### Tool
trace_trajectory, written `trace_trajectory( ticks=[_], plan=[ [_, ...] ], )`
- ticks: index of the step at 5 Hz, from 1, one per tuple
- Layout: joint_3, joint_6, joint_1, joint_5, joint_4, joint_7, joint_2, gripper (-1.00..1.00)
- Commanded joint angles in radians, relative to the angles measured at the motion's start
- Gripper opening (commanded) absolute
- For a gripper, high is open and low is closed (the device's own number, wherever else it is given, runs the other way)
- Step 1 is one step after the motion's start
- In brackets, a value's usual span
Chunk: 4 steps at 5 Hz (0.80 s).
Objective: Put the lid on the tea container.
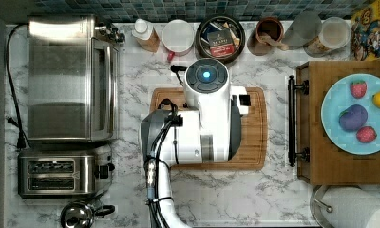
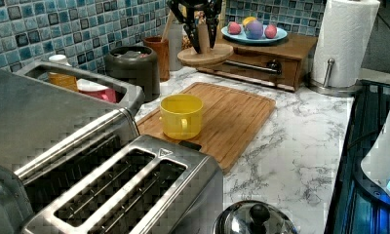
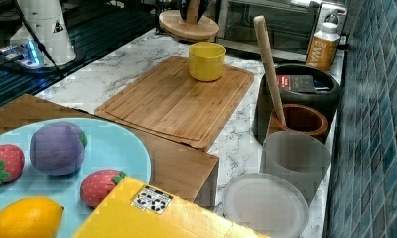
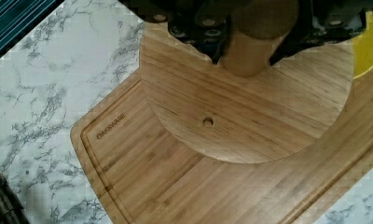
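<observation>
Above the cutting board [image 2: 232, 114], the tool [image 2: 201, 36] grips the lid [image 2: 205, 56].

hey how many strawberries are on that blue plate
2. On the blue plate in the top view, one strawberry lies near its upper edge, and the other strawberry lies lower down, right of the purple fruit. None looks hidden.

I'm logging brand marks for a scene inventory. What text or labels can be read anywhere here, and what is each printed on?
"OAKSWARE": stamped in a corner of the cutting board, in the wrist view.
Card in the tea container: a line of print, too small to read.
Orange bottle: white lettering, too blurred to read.
Yellow box: sticker with symbols, unreadable.
Robot base: small dark triangular sign, unreadable.
</observation>
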Motion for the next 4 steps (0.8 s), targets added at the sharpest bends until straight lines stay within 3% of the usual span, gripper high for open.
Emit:
trace_trajectory(
  ticks=[1, 2, 4],
  plan=[
    [-0.013, 0.251, -0.015, 0.044, -0.051, 0.013, -0.118, -1.00],
    [-0.010, 0.415, -0.022, 0.052, -0.103, 0.028, -0.171, -1.00],
    [-0.013, 0.564, -0.013, 0.047, -0.042, 0.045, -0.148, -1.00]
  ],
)
